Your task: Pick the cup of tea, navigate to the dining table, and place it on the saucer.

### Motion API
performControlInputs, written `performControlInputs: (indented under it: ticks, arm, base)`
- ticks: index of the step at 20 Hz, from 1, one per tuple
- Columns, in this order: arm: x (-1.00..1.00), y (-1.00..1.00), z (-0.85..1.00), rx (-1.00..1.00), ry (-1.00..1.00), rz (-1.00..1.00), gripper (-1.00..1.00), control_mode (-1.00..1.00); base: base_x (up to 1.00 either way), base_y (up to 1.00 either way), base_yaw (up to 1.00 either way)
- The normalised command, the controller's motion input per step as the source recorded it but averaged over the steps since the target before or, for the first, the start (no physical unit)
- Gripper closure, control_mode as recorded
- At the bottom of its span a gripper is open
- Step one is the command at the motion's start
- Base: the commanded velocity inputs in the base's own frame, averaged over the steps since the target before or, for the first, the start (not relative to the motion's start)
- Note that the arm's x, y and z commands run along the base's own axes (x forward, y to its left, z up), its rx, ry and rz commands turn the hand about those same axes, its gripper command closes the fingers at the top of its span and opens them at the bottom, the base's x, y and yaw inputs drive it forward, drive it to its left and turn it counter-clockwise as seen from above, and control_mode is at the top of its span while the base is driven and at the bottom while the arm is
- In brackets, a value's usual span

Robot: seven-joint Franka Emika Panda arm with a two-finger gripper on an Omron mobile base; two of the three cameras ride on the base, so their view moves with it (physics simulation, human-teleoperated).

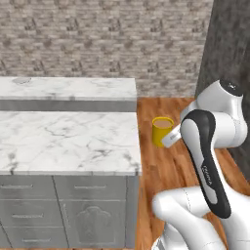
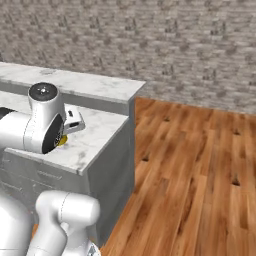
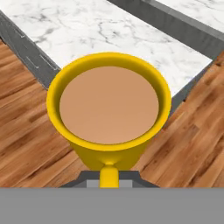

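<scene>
**Tea cup carried in the air beside the marble worktop**

We see the cup of tea (image 1: pixel 161 131), a small yellow mug full of brown liquid, held upright above the wooden floor (image 1: pixel 168 166), just off the end of the marble worktop (image 1: pixel 68 139) with its carved grey cabinets (image 1: pixel 63 210). In the hand view the cup (image 3: pixel 109 109) sits right in front of the camera, its handle turned toward us, with the worktop corner beyond it and floor planks on either side. The gripper (image 3: pixel 109 178) is clenched on the cup's handle side; its fingers are closed on either side of the handle, though we cannot make out exactly where their tips touch.

In the right base view a sliver of yellow (image 2: pixel 62 140) peeks out behind the arm's wrist, over the worktop edge (image 2: pixel 95 135). Behind the worktop runs a second, higher marble desk (image 1: pixel 73 88), which carries a small pale round thing (image 1: pixel 21 80) at its far left, too small to identify. A brick wall (image 1: pixel 97 39) closes the scene behind.
</scene>
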Motion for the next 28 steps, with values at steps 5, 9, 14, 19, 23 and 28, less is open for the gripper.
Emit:
performControlInputs:
  ticks: [5, 9, 14, 19, 23, 28]
  arm:
    - [0.00, 0.00, 0.00, 0.00, 0.00, 0.00, 1.00, 1.00]
    - [0.00, 0.00, 0.00, 0.00, 0.00, 0.00, 1.00, 1.00]
    - [0.00, 0.00, 0.00, 0.00, 0.00, 0.00, 1.00, 1.00]
    - [0.00, 0.00, 0.00, 0.00, 0.00, 0.00, 1.00, 1.00]
    - [0.00, 0.00, 0.00, 0.00, 0.00, 0.00, 1.00, 1.00]
    - [0.00, 0.00, 0.00, 0.00, 0.00, 0.00, 1.00, 1.00]
  base:
    - [0.90, -0.92, -0.01]
    - [0.76, -1.00, 0.00]
    - [0.92, -0.74, 0.11]
    - [1.00, -0.31, 0.30]
    - [1.00, -0.48, 0.46]
    - [0.98, -0.84, 0.50]
